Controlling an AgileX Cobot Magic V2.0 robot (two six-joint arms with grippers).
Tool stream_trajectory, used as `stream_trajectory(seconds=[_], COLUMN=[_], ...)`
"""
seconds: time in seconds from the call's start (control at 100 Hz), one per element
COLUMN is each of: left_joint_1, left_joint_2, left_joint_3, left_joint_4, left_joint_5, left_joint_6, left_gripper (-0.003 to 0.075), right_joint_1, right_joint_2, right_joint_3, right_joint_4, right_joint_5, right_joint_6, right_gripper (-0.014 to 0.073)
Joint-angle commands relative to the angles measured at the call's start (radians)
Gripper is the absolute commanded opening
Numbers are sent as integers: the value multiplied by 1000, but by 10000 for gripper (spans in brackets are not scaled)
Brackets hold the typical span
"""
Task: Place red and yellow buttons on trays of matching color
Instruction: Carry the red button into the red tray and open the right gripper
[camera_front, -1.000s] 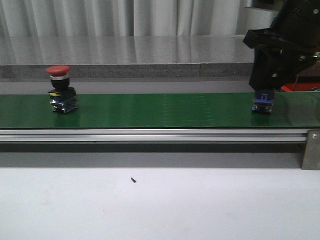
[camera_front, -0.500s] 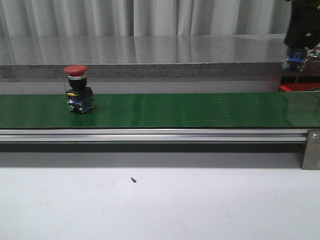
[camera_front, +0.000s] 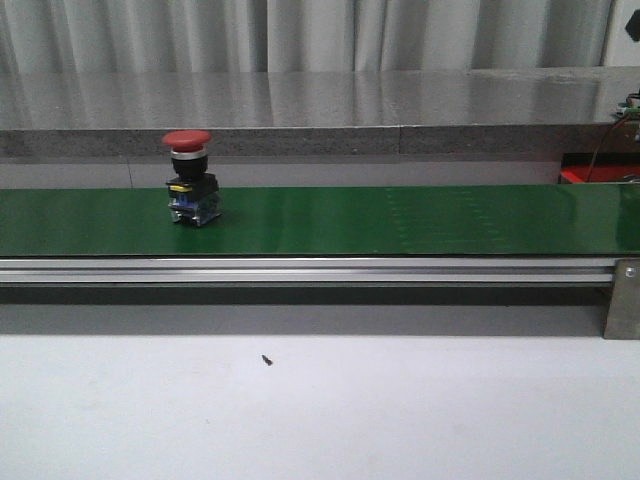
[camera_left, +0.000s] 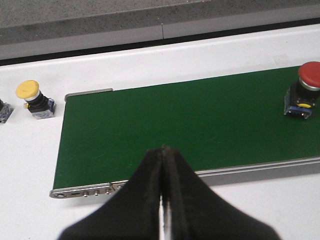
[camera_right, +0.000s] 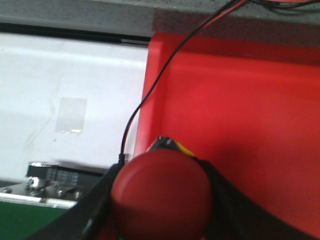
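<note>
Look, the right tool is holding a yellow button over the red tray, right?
Not quite. The button held in the right tool is red, not yellow; the right wrist view shows its red cap over the red tray.

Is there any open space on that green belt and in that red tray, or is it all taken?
The green belt is bare right of the lone red button riding on it, and the white table in front is open. The red tray shows bare floor beyond the right claw holding another red button.
</note>
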Motion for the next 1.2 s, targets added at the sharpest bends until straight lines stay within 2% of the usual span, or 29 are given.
stream_trajectory(seconds=[0.0, 0.3, 0.68, 0.75, 0.85, 0.95, 1.0, 1.19], left_joint_1=[-6, -6, -6, -6, -6, -6, -6, -6], left_joint_2=[-8, -8, -8, -8, -8, -8, -8, -8], left_joint_3=[-27, -27, -27, -27, -27, -27, -27, -27], left_joint_4=[-26, -26, -26, -26, -27, -27, -27, -28], left_joint_5=[-66, -66, -66, -66, -66, -66, -66, -66], left_joint_6=[1, 1, 1, 1, 1, 1, 1, 1], left_gripper=[-20, -20, -20, -20, -20, -20, -20, -20], right_joint_1=[-4, -5, -16, -16, -16, -16, -16, -16], right_joint_2=[-1, 137, 179, 178, 174, 164, 155, 106], right_joint_3=[-70, -129, -129, -129, -129, -129, -129, -180], right_joint_4=[-16, -89, -102, -102, -102, -102, -102, -103], right_joint_5=[-76, -135, -127, -126, -120, -119, -119, -70], right_joint_6=[-4, -4, 0, 0, 0, 0, 0, 0], right_gripper=[203, 203, 216, 286, 479, 615, 639, 633])
